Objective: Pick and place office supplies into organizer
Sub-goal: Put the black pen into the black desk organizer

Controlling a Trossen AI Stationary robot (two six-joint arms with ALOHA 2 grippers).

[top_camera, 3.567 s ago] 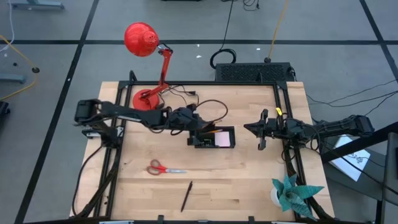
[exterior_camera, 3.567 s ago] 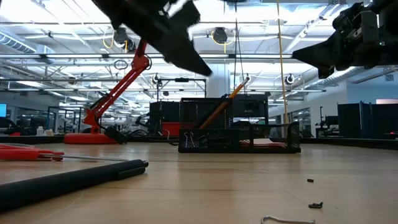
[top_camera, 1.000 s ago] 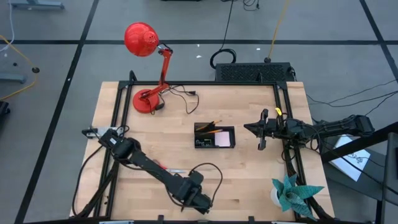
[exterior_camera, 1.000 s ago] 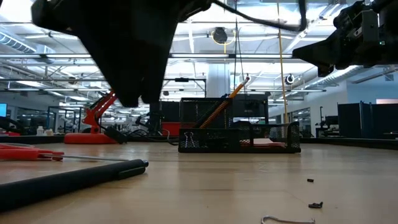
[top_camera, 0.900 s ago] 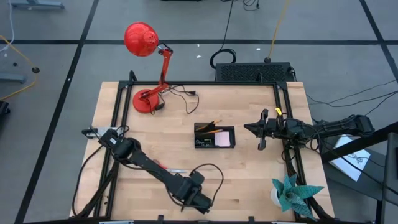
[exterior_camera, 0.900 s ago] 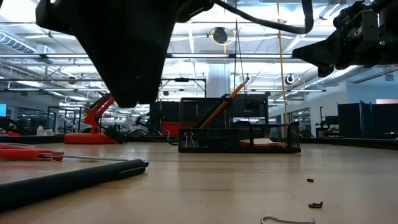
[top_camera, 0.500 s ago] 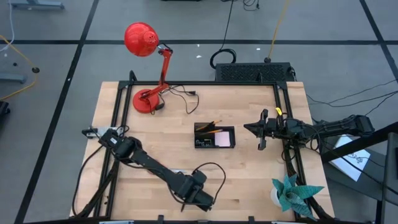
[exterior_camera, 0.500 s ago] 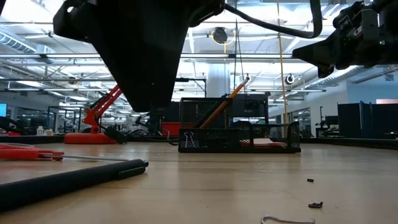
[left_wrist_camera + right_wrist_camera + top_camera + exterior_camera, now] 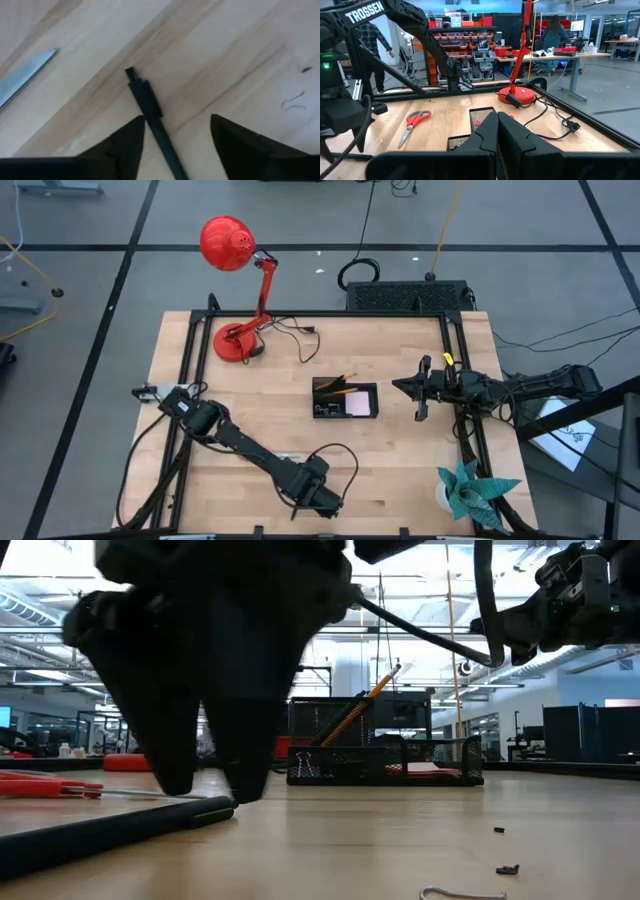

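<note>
A black pen [image 9: 150,107] lies on the wooden table near its front edge, also seen in the low view [image 9: 110,825]. My left gripper [image 9: 310,498] points down over it, open. Its fingertips [image 9: 210,790] stand low on either side of the pen's far part [image 9: 177,120], and I see no touch. The red-handled scissors [image 9: 50,785] lie just left of it, their blade [image 9: 25,75] on the wood. The black organizer [image 9: 345,400] stands at mid-table, with an orange pencil [image 9: 365,700] leaning in it. My right gripper [image 9: 395,385] waits shut at the right.
A red desk lamp [image 9: 235,290] stands at the far left and a teal paper plant [image 9: 470,488] at the near right corner. Tiny black clips [image 9: 508,868] and a bent wire clip [image 9: 460,892] lie on the wood right of the pen. A black box [image 9: 405,295] sits behind the table.
My left gripper has sunk toward the pen near the table's front edge, and its fingers have opened wide around it. The pen and the scissors have stayed where they were.
</note>
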